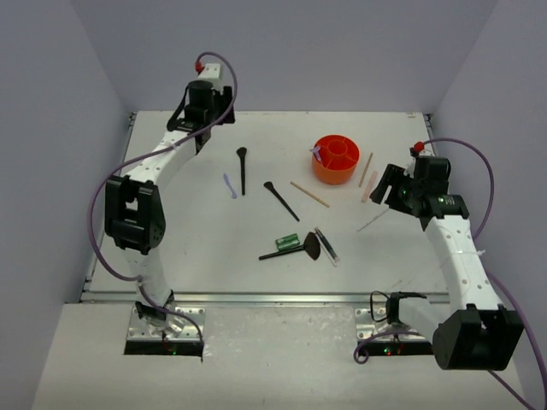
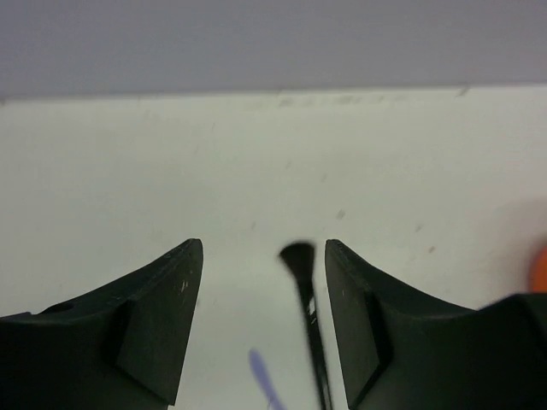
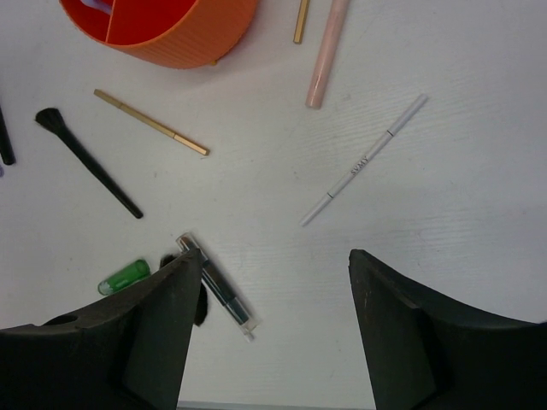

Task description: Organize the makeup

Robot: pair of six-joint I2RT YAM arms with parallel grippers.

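Observation:
The makeup lies scattered on the white table (image 1: 188, 248). A black brush (image 1: 243, 169) and a lilac tool (image 1: 229, 185) lie at the back left. Another black brush (image 1: 281, 200) and a tan stick (image 1: 308, 194) lie mid-table. A green tube (image 1: 286, 243), a fan brush (image 1: 295, 249) and a clear-cased stick (image 1: 326, 245) lie nearer the front. A tan stick (image 1: 366, 169), a pink stick (image 1: 371, 185) and a white stick (image 1: 371, 222) lie right of the orange cup (image 1: 335, 159), which holds a lilac tool (image 1: 317, 154). My left gripper (image 2: 263, 282) is open and empty, raised at the back left. My right gripper (image 3: 275, 265) is open and empty above the white stick (image 3: 363, 161).
The left arm reaches along the table's left side to the back wall. Grey walls close in the back and both sides. The table's front edge (image 1: 256, 296) runs just ahead of the arm bases.

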